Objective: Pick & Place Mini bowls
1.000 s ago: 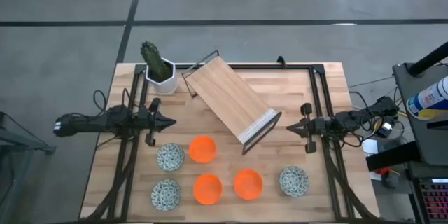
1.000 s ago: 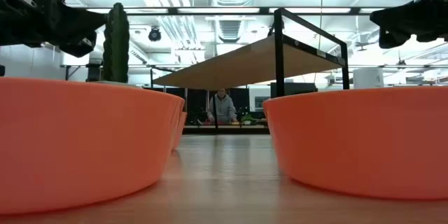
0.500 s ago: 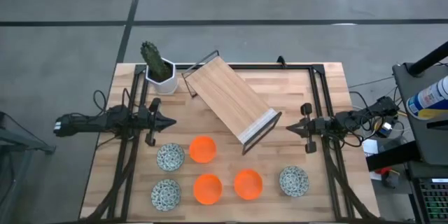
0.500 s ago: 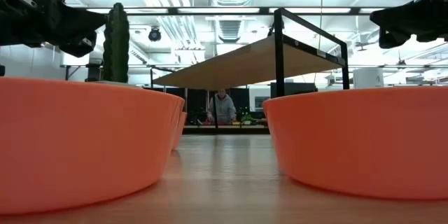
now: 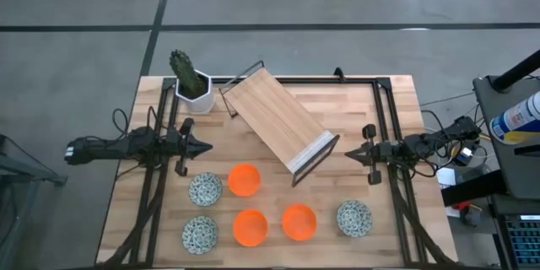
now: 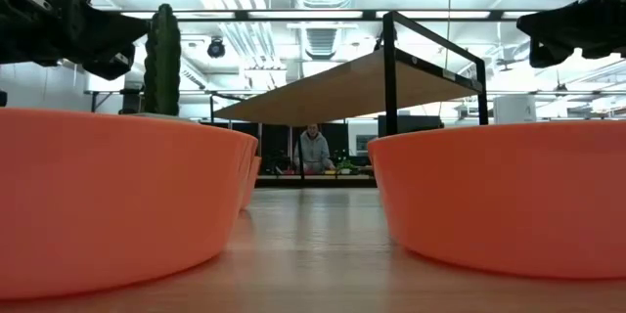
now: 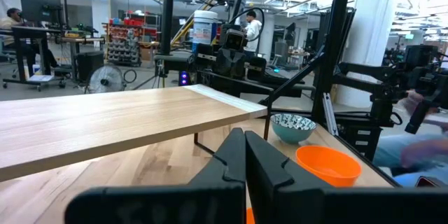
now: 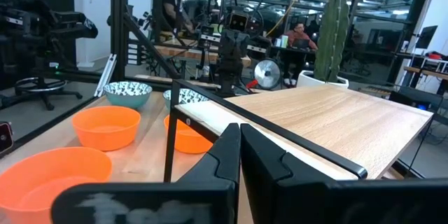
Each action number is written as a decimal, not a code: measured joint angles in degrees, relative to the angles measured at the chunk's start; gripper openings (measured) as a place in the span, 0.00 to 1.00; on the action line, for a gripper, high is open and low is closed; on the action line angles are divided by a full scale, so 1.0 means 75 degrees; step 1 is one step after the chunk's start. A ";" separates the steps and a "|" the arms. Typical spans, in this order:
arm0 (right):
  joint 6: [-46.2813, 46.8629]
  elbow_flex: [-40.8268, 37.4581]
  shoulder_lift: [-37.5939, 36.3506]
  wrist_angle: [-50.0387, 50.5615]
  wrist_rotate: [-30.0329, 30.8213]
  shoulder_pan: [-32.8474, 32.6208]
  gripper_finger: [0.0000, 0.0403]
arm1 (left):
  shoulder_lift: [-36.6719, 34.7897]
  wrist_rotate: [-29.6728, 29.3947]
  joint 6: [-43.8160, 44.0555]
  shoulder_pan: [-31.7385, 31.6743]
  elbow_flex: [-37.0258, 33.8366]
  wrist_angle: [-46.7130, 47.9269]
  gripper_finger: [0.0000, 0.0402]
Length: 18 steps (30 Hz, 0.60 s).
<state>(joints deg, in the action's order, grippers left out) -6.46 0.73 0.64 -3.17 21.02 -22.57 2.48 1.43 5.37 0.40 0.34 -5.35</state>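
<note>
A pale wooden table [image 5: 396,101] stands on a grey floor, with a black metal frame running around its working area, and the low view looks across its top into a bright workshop with ceiling lights and pipes, where a person [image 6: 313,149] sits far behind. In the middle of the table a wooden shelf board [image 5: 277,122] on a black wire frame lies tilted and turned at an angle. At the far left corner a white pot [image 5: 194,98] holds a green cactus [image 5: 184,69]. All six mini bowls sit upright and empty on the near half of the table. The three orange bowls form a loose triangle: one [image 5: 244,180] nearer the shelf, two [image 5: 251,227] [image 5: 299,222] side by side toward the near edge. Two patterned bowls [image 5: 205,189] [image 5: 200,234] lie to their left, one behind the other, and the third patterned bowl [image 5: 354,218] sits apart on the right. The left gripper [image 5: 202,146] hovers over the left side of the table, beyond the patterned pair, its fingers pressed together and holding nothing. The right gripper [image 5: 353,155] hovers over the right side, beyond the lone patterned bowl, its fingers likewise pressed together and empty.
</note>
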 joint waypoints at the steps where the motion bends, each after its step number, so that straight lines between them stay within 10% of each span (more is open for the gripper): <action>1: 0.0003 0.0001 0.0000 -0.0001 0.0002 0.0000 0.02 | 0.0002 0.0000 0.0000 0.0000 0.0000 -0.0002 0.00; 18: 0.0067 0.0002 0.0000 -0.0021 0.0000 0.0000 0.02 | 0.0002 0.0000 0.0002 0.0006 0.0000 -0.0001 0.00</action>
<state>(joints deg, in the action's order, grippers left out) -5.95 0.75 0.64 -3.33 21.02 -22.57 2.50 1.43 5.39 0.45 0.34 -5.36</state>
